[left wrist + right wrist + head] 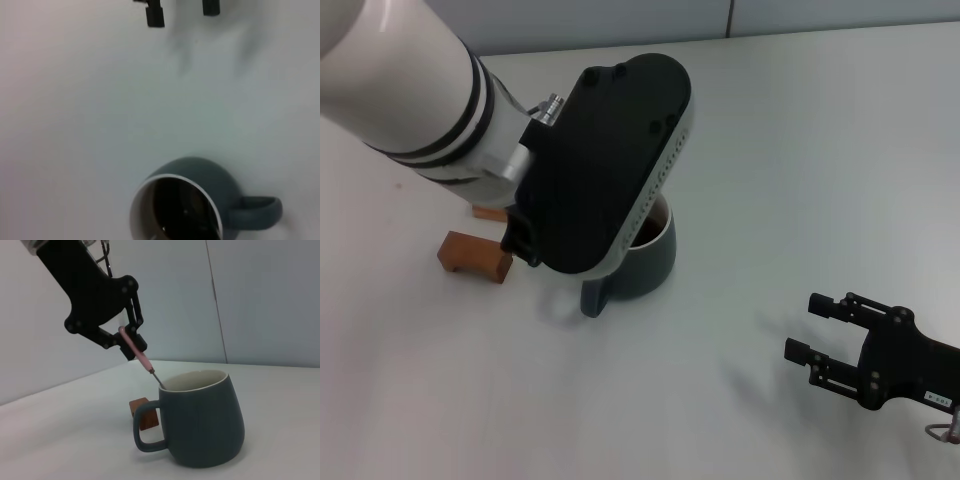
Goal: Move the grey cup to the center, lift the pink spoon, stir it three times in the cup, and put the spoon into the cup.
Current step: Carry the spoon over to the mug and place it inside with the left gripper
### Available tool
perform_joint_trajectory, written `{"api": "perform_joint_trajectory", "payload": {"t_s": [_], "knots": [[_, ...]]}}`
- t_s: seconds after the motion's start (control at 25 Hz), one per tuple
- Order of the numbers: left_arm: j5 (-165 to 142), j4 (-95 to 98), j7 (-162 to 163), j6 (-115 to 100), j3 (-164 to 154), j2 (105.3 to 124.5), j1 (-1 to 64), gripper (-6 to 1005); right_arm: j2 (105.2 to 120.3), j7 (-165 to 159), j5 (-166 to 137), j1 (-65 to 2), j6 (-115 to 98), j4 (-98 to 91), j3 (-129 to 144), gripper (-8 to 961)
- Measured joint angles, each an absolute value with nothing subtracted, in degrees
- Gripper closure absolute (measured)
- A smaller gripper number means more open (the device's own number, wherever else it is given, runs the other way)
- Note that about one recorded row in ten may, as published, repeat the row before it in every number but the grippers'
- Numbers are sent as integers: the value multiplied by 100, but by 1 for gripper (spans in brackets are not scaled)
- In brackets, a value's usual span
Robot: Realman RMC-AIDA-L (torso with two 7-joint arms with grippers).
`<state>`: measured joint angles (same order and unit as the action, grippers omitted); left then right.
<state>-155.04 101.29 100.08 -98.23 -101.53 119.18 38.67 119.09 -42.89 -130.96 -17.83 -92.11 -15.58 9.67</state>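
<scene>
the grey cup sits near the middle of the head view on the white table, handle toward the lower edge, so the centering step looks done. the left gripper, seen in the upper left of the right wrist view, pinches the pink spoon by its handle, the spoon slanting down with its bowl dipped inside the cup's rim. stirring seems under way; how many turns remain cannot be told, and the release is left. in the head view the left arm hides the spoon. the right gripper waits at lower right, fingers spread, empty. two orange-brown blocks lie at left.
</scene>
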Motion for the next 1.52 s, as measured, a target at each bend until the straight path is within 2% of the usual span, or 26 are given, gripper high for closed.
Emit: {"api": "perform_joint_trajectory", "payload": {"t_s": [1.52], "knots": [[-15682,10038,10429,-9199,-10292,11918,3813,861,11909,-4290,-13113,-1747,-9223,-1508,975,269]]}}
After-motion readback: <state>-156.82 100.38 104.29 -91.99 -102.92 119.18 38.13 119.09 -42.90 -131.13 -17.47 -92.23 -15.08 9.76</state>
